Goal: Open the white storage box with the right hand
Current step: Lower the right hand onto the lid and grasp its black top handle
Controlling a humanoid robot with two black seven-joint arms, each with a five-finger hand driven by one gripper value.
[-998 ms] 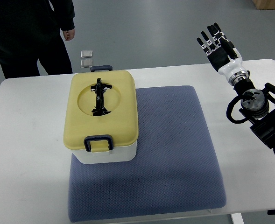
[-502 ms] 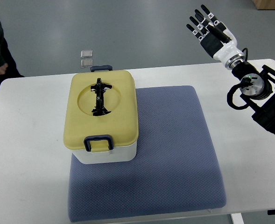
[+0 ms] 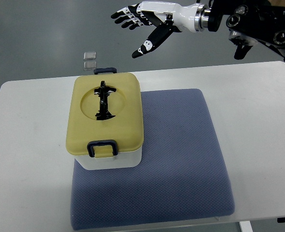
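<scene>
Standing closed toward the left side of the white worktop (image 3: 31,145), on the left edge of a blue-grey fabric mat (image 3: 181,164): white plastic storage box (image 3: 111,159) with yellow lid (image 3: 106,116), both dark latches seemingly fastened, black handle folded flat. Right hand (image 3: 142,21), fingers spread and empty, hovers beyond the far edge, clear of the box. Judged: opening not begun; reach, unlatching and lifting remain.

Open air lies between the spread right hand (image 3: 149,21) and the closed storage box (image 3: 105,121), whose lid, folded handle (image 3: 103,100) and front latch (image 3: 102,147) stand uncovered, the table (image 3: 258,111) beside it bare.
</scene>
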